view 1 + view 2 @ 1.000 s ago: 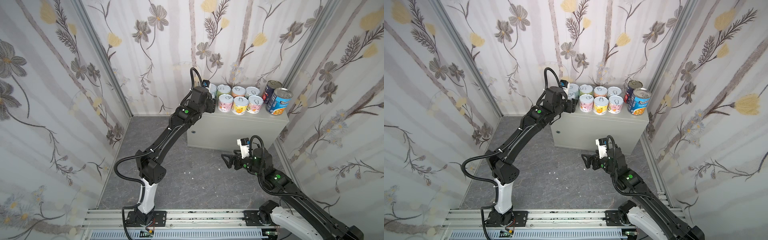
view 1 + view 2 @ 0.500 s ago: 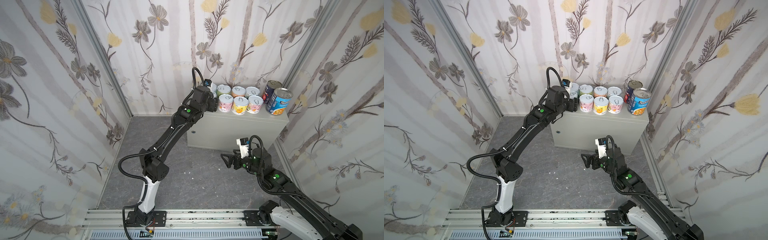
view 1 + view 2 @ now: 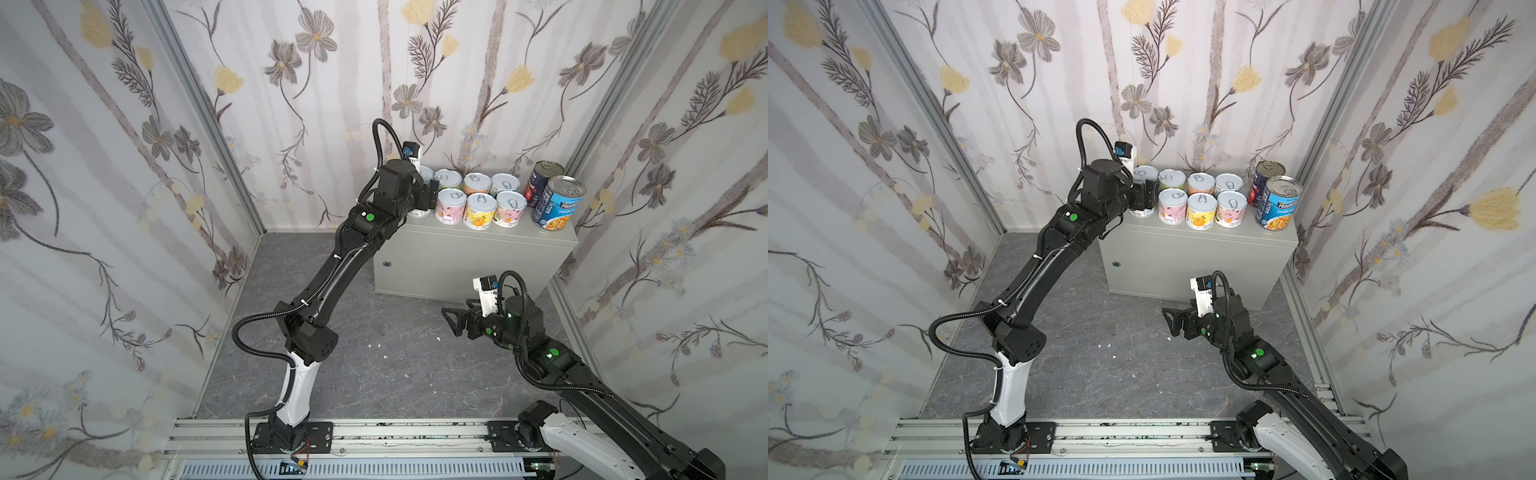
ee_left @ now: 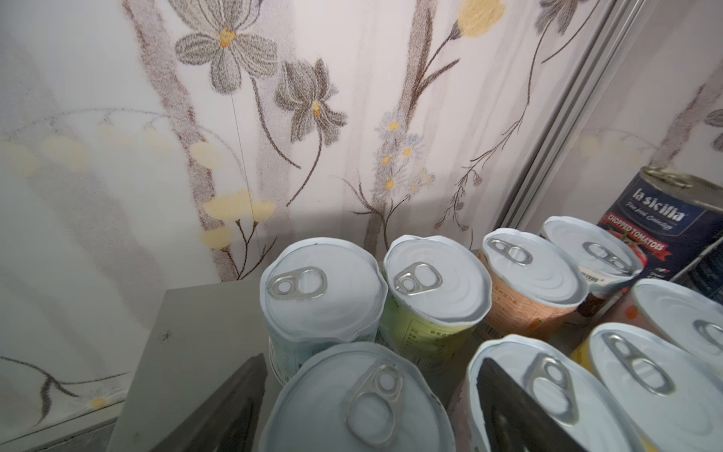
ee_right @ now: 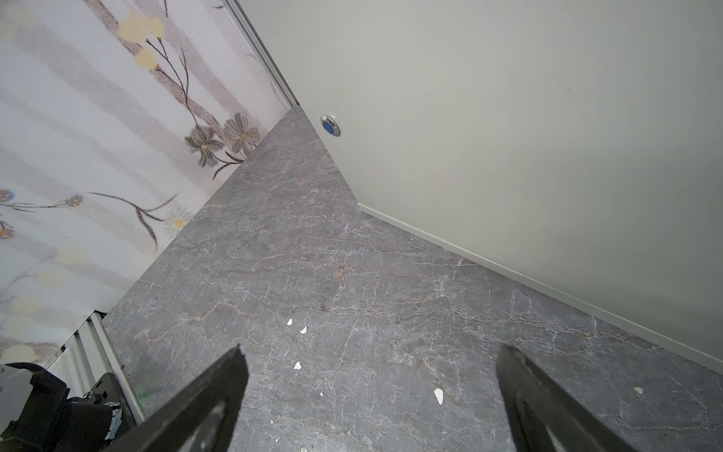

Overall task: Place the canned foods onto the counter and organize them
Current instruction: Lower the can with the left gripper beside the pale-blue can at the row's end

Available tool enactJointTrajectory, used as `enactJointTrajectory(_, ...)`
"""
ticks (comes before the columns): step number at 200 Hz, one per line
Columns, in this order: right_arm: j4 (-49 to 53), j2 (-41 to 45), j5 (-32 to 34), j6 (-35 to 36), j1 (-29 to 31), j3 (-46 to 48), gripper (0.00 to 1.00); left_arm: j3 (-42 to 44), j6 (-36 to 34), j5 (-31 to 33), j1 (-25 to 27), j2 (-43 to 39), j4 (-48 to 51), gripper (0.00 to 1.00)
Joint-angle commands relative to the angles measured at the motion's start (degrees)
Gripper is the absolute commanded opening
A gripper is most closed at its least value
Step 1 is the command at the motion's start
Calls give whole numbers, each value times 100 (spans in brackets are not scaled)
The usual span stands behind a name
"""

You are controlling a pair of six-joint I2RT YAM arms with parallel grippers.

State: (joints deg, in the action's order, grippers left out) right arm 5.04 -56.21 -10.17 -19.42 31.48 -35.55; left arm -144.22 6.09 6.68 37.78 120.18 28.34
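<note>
The canned foods stand in two rows on the grey counter (image 3: 473,257). Short pull-tab cans, among them a pink one (image 3: 451,205) and a yellow one (image 3: 481,210), fill the left and middle. The blue soup can (image 3: 558,203) and the navy-and-red can (image 3: 542,178) stand at the right end. My left gripper (image 3: 428,195) is open at the counter's left end. Its jaws straddle the front-left short can (image 4: 364,407) with a gap on each side. My right gripper (image 3: 451,322) hangs open and empty well above the floor, in front of the counter.
The dark marbled floor (image 5: 313,274) carries a few small white crumbs. A round lock (image 5: 330,126) sits on the counter's front. Flowered walls close in on three sides, and the arms' mounting rail (image 3: 374,432) runs along the front.
My left gripper's jaws have spread apart from the front-left can, which stays on the counter, and the arm has shifted slightly. The right arm has not moved.
</note>
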Motion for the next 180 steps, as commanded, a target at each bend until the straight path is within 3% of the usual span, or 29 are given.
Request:
enactJointTrajectory(1,-69,30,-66,0,5,-37,100,-128,85,12,-19,-105,-241,86)
enactJointTrajectory(42,72,219,-46,-70,-2,-68,100,235,-43,291,-108,-771,-232,87)
enactJointTrajectory(97,151,260,-84,-167,17,-133,100,1366,375,-237,-819,-1595,-242,85)
enactJointTrajectory(138,155,217,-81,-176,18,-145,100,2030,239,-288,-1008,-1587,-250,76)
enactJointTrajectory(180,133,202,-72,-167,22,-77,100,2102,174,-281,-1080,-1304,-252,69)
